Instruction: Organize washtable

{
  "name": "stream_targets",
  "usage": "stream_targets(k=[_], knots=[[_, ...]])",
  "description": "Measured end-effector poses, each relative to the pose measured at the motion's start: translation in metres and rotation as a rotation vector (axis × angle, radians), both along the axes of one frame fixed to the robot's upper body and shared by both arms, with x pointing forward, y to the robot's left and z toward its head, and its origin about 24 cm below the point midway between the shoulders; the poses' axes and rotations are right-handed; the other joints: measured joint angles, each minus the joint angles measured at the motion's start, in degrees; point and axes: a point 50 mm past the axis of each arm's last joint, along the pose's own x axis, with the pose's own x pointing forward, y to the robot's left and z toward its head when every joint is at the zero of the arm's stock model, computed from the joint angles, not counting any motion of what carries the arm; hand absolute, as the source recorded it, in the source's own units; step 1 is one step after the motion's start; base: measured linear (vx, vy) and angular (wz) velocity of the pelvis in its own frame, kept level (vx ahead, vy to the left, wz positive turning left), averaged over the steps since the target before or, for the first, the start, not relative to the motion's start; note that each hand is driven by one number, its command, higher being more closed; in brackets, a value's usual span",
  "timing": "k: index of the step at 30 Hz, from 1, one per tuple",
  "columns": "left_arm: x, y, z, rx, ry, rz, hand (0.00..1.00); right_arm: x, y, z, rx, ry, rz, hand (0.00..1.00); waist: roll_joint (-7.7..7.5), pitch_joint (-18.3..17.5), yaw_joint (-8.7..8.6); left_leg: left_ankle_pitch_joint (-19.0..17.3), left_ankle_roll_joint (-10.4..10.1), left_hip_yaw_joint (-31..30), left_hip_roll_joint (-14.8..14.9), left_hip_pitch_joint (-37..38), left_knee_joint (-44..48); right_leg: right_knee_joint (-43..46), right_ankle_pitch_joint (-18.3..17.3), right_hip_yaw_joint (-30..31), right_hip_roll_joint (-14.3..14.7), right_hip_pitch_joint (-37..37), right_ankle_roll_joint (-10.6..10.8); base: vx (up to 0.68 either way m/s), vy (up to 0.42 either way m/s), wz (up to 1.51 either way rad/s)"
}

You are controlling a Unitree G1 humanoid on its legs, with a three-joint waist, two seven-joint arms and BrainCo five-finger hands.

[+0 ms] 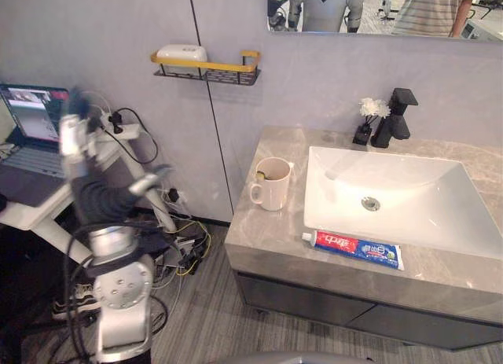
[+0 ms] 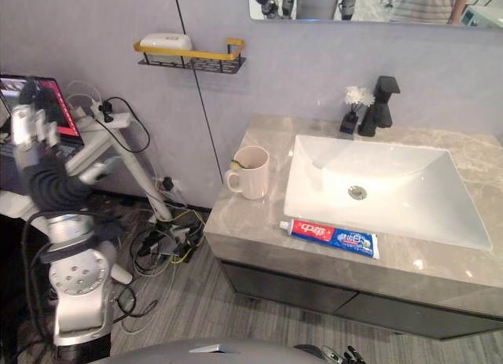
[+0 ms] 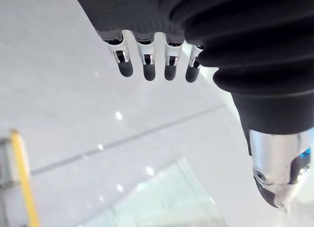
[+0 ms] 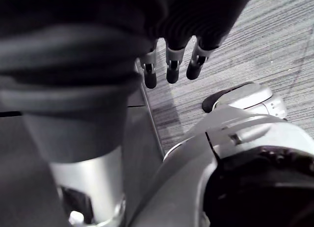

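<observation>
Grey marble washtable counter (image 1: 259, 232) with a white basin (image 1: 409, 200). A toothpaste tube (image 1: 354, 249) lies loose on the near edge. A cream mug (image 1: 273, 185) stands at the counter's left. The left hand (image 1: 72, 140) is raised well left of the counter, fingers straight, empty. The right hand (image 4: 171, 72) hangs relaxed, empty. Tidying looks not yet begun.

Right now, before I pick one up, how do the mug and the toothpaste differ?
The mug stands upright; the toothpaste lies flat. The mug is plain cream and round with a handle; the toothpaste is a long flat tube in red, blue and white. The mug sits left of the basin; the toothpaste lies in front of it, near the front edge. Both rest on the counter, outside the basin.
</observation>
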Motion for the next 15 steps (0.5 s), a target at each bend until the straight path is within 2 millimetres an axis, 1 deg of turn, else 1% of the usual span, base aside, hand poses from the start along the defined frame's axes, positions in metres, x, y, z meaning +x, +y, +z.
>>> stream_targets(k=[2,3,4,5,6,7,9,12,13,15], knots=[[0.004,-0.033,0.004,0.155,-0.007,-0.155,0.0,-0.003,-0.003,0.0,-0.004,0.008,0.001,0.0,0.69,-0.44,-0.22,0.0,0.0,-0.03,0.0,0.09,-0.07,0.02,0.0,0.0,0.0,0.17,0.0,0.0,0.0,0.0],[0.004,-0.042,0.005,0.207,-0.013,-0.192,0.0,-0.003,-0.003,0.001,-0.005,0.009,0.001,0.0,0.78,-0.49,-0.3,0.0,0.0,-0.06,0.0,0.11,-0.12,0.02,0.0,-0.03,0.0,0.27,0.0,0.0,0.0,0.0],[0.003,-0.059,0.007,0.28,-0.022,-0.303,0.0,-0.002,-0.003,0.001,-0.001,0.007,0.004,0.0,0.81,-0.51,-0.59,0.0,0.0,-0.12,0.02,0.17,-0.14,-0.01,-0.01,-0.09,0.02,0.37,0.01,0.0,0.0,0.0],[0.003,-0.068,0.007,0.307,-0.028,-0.353,0.0,-0.002,-0.003,0.001,0.002,0.005,0.005,0.0,0.8,-0.51,-0.8,0.0,0.0,-0.12,0.03,0.19,-0.17,-0.02,-0.01,-0.09,0.03,0.38,0.01,0.0,0.0,0.0],[0.002,-0.085,0.009,0.395,-0.05,-0.434,0.0,-0.002,-0.003,0.0,0.007,0.003,0.008,0.0,0.77,-0.52,-1.32,0.0,0.0,-0.07,0.03,0.24,-0.34,-0.09,-0.01,-0.05,0.03,0.38,0.01,0.0,0.0,0.0],[0.003,-0.093,0.008,0.43,-0.056,-0.467,0.0,-0.002,-0.003,0.0,0.008,0.003,0.008,0.0,0.77,-0.53,-1.33,0.0,0.0,-0.02,0.03,0.27,-0.38,-0.12,-0.01,0.01,0.03,0.38,0.02,0.0,0.0,0.0],[0.009,-0.117,0.004,0.562,-0.06,-0.568,0.0,-0.001,-0.002,0.0,0.013,0.007,0.009,0.0,0.7,-0.56,-1.75,0.05,-0.06,0.1,0.03,0.37,-0.64,-0.15,-0.01,0.13,0.02,0.31,0.02,0.0,0.003,-0.02],[0.012,-0.137,-0.002,0.687,-0.05,-0.656,0.0,-0.001,-0.002,0.0,0.014,0.009,0.007,0.0,0.68,-0.59,-2.22,0.25,-0.12,0.23,0.03,0.35,-1.16,-0.2,0.0,0.22,0.05,-0.02,0.02,0.0,0.0,0.0],[0.014,-0.145,-0.006,0.738,-0.037,-0.693,0.0,-0.001,-0.002,0.0,0.014,0.008,0.007,0.0,0.66,-0.6,-2.63,0.35,-0.16,0.27,0.03,0.35,-1.31,-0.22,0.0,0.25,0.07,-0.11,0.02,0.05,-0.01,-0.04],[0.016,-0.153,-0.012,0.832,-0.026,-0.718,0.0,0.0,-0.002,0.0,0.015,0.007,0.007,0.0,0.64,-0.62,-2.99,0.53,-0.22,0.61,0.08,0.52,-1.22,-0.2,0.02,0.58,0.15,-0.33,0.0,0.05,-0.011,-0.08]])
